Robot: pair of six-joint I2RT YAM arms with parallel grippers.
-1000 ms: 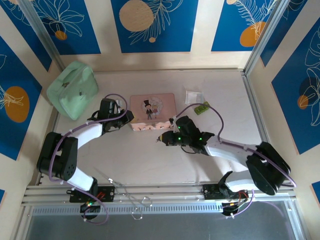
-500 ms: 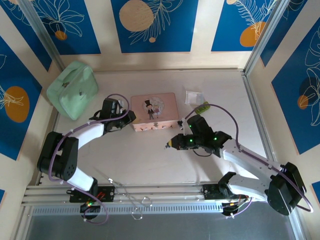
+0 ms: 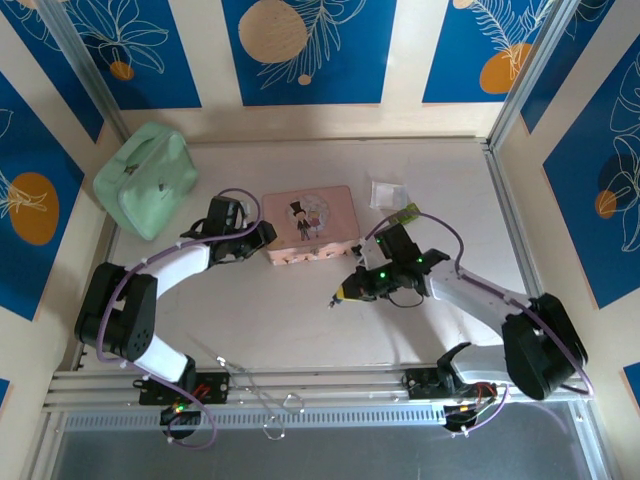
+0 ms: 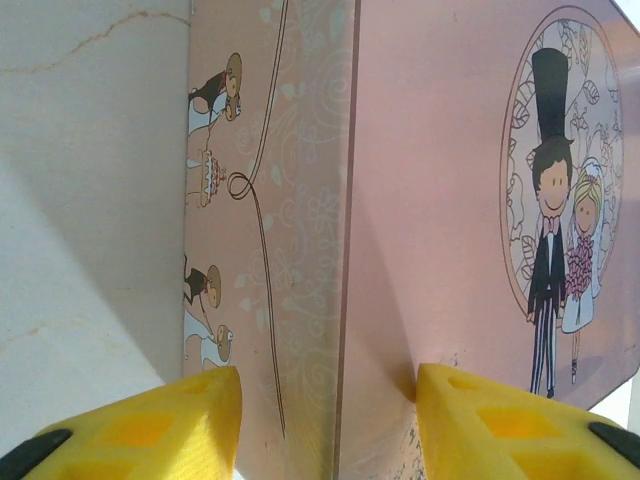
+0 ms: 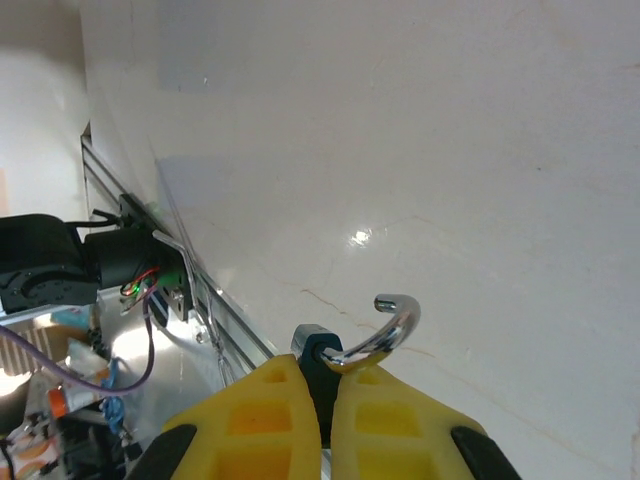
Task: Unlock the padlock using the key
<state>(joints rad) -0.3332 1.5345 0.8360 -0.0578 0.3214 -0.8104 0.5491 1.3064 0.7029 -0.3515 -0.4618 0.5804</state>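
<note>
Change: the right gripper (image 3: 342, 293) has drawn back from the front edge of the pink tin box (image 3: 305, 215), and the left gripper (image 4: 328, 390) has widened.
Left claw: fingers apart, astride the box's left end edge.
Right claw: clamped on the padlock (image 5: 318, 352), in front of the box and clear of it.
Padlock axis: in line with the fingers, with the shackle (image 5: 385, 332) hooking outward, away from the claw.
</note>
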